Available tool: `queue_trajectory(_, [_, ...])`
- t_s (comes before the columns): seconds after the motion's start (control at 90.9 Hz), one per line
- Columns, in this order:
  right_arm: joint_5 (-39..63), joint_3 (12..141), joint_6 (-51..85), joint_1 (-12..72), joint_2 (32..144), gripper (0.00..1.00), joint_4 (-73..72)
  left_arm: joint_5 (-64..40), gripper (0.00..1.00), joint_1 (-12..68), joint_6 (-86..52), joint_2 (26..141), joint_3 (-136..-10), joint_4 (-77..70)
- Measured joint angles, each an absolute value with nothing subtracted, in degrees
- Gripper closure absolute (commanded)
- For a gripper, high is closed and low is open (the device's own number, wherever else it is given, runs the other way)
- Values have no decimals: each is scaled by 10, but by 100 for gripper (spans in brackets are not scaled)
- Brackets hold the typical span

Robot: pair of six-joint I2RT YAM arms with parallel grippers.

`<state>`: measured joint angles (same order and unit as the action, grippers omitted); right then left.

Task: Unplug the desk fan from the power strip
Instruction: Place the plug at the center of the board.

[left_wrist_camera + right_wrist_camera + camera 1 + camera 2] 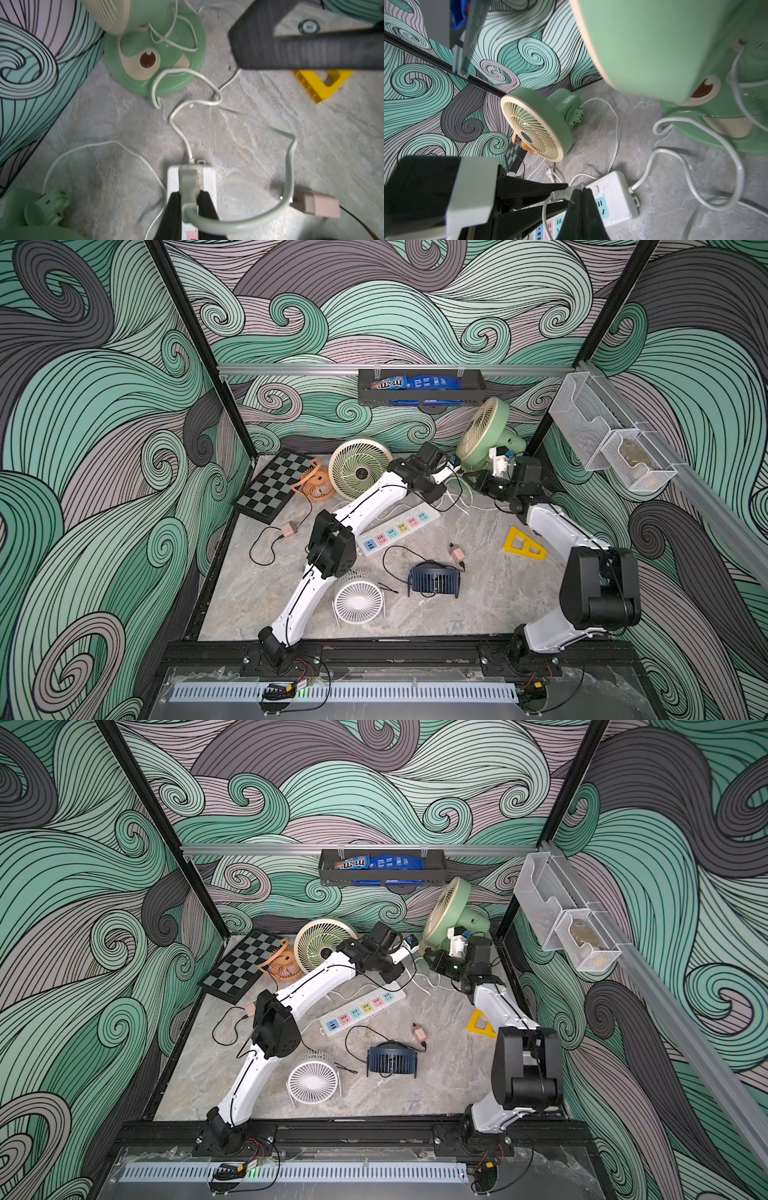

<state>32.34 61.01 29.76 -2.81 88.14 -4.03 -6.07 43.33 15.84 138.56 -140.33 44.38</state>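
1. One power strip [399, 529] lies mid-counter [498, 605], sockets facing up. Its long axis runs lower left to upper right in both top views, blue socket nearest, cord end farthest.
2. At that far end the left jaws pinch the pale green plug [188, 178]; whether its prongs sit in the socket I cannot tell.
3. Right jaws, just beside, are closed on nothing, tips in the air beyond the strip's far end.
4. Risks: a slanted pull may jam prongs or slip the grip; unpinned, the strip lifts too.
5. Farthest, the upright desk fan [484, 433] may tip if its looped cord [289, 166] snags.
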Motion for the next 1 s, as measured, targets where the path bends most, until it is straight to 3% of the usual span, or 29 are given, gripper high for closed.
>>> queue_trajectory(0.616, [277,505,272,-55,696,91,23,-76,100,512,139,1541,-1482,441])
queue_trajectory(0.77, [260,471,271,-61,664,87,18,-79,100,518,139,1548,-1483,439])
queue_trajectory(1.002, [248,462,269,-62,660,78,17,-81,56,518,143,1548,-1484,438])
